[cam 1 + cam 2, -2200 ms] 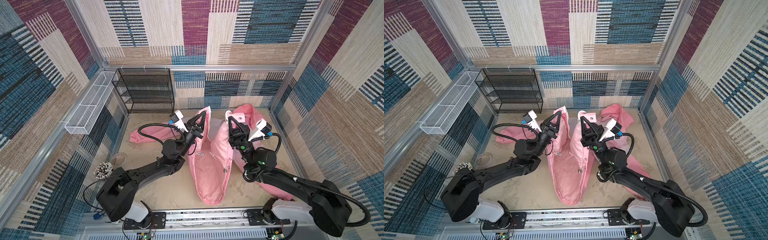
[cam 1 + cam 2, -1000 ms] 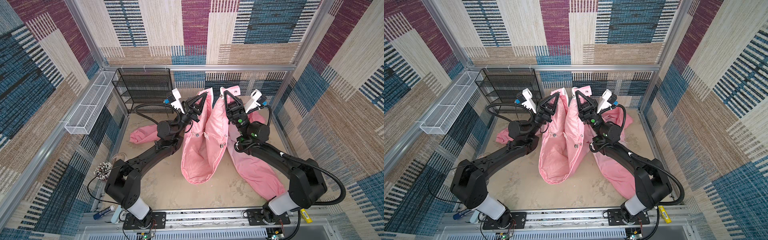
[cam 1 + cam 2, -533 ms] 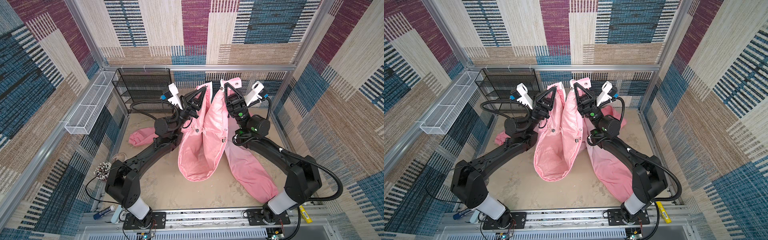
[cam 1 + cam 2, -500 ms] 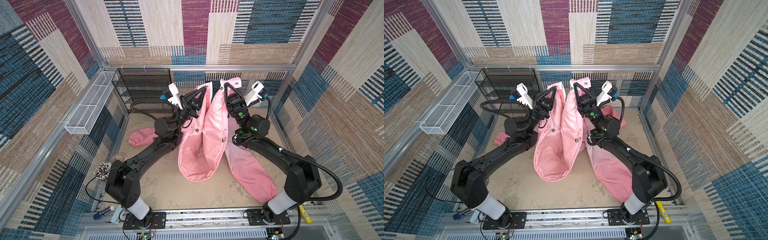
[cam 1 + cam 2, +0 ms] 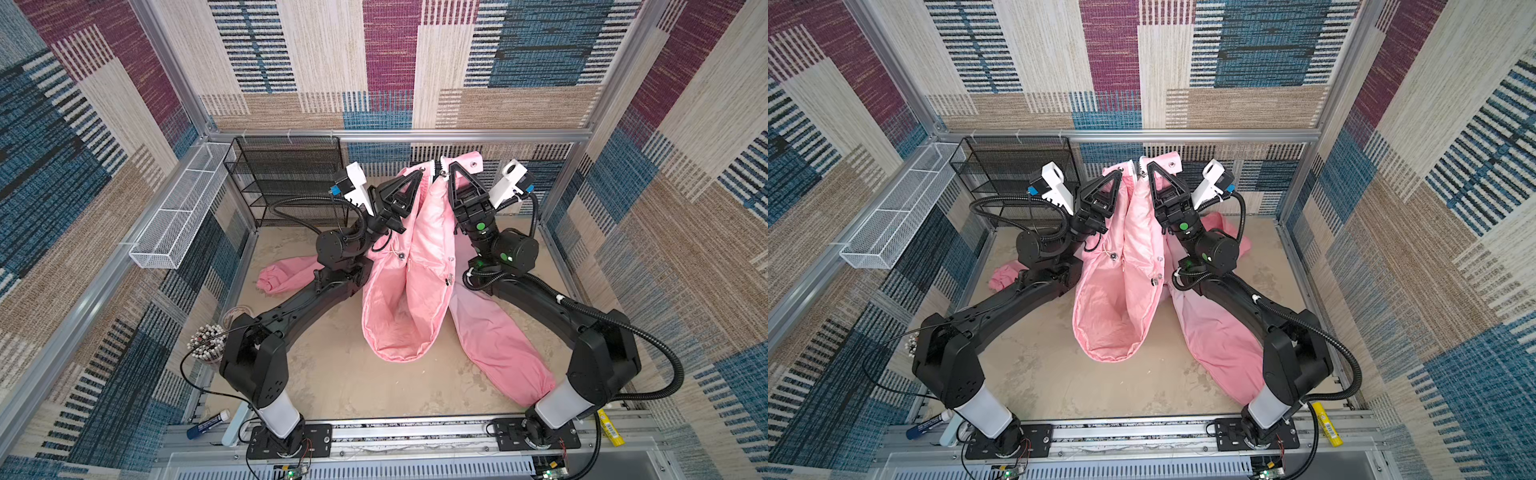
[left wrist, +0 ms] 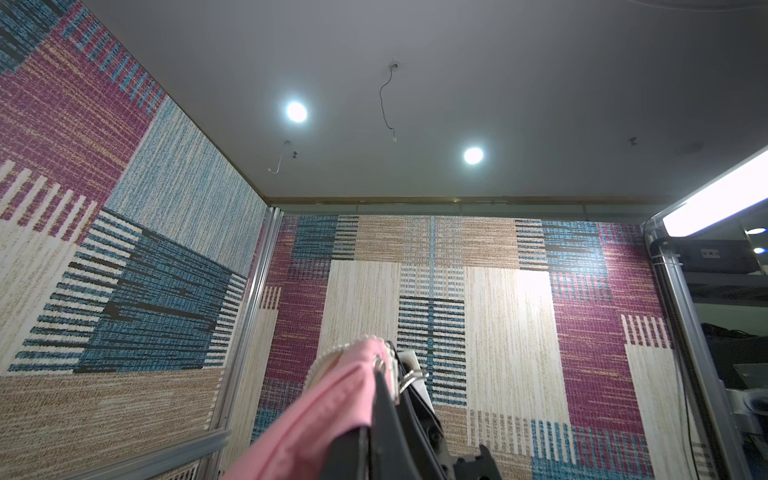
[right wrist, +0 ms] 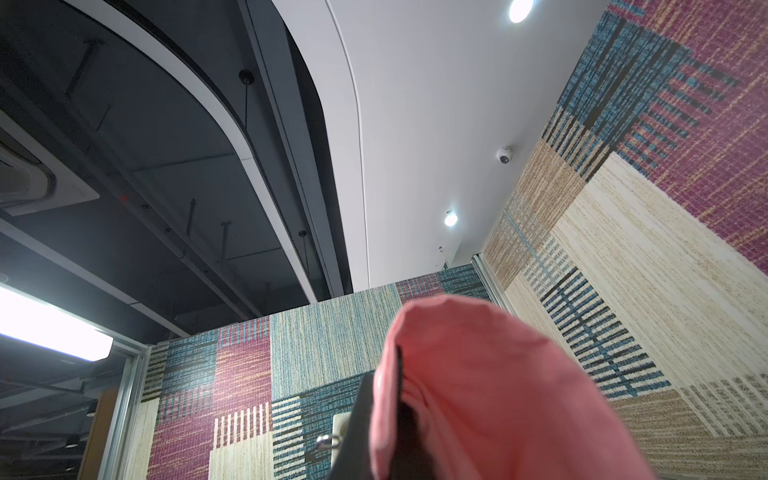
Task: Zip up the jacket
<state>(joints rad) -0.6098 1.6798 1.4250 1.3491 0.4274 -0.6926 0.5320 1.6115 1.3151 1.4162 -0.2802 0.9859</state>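
Note:
The pink jacket (image 5: 409, 299) hangs between my two raised arms in both top views, front open, shiny lining showing, its lower loop near the sandy floor. My left gripper (image 5: 419, 171) is shut on one upper front edge. My right gripper (image 5: 451, 164) is shut on the opposite edge, a short gap away. One sleeve (image 5: 498, 345) trails over the floor at the right, and a cuff (image 5: 282, 274) lies at the left. The left wrist view shows pink cloth (image 6: 324, 415) with white zipper teeth pinched in the left gripper (image 6: 384, 365). Pink cloth (image 7: 478, 395) wraps the right gripper (image 7: 395, 353).
A black wire shelf (image 5: 286, 178) stands at the back left, close to my left arm. A white mesh basket (image 5: 183, 212) hangs on the left rail. A bundle of white-tipped sticks (image 5: 205, 340) and a marker (image 5: 208, 424) lie front left, a yellow tube (image 5: 609, 428) front right.
Both grippers have risen and moved toward the back wall, still shut on the jacket. The jacket has been lifted with them and hangs longer and straighter.

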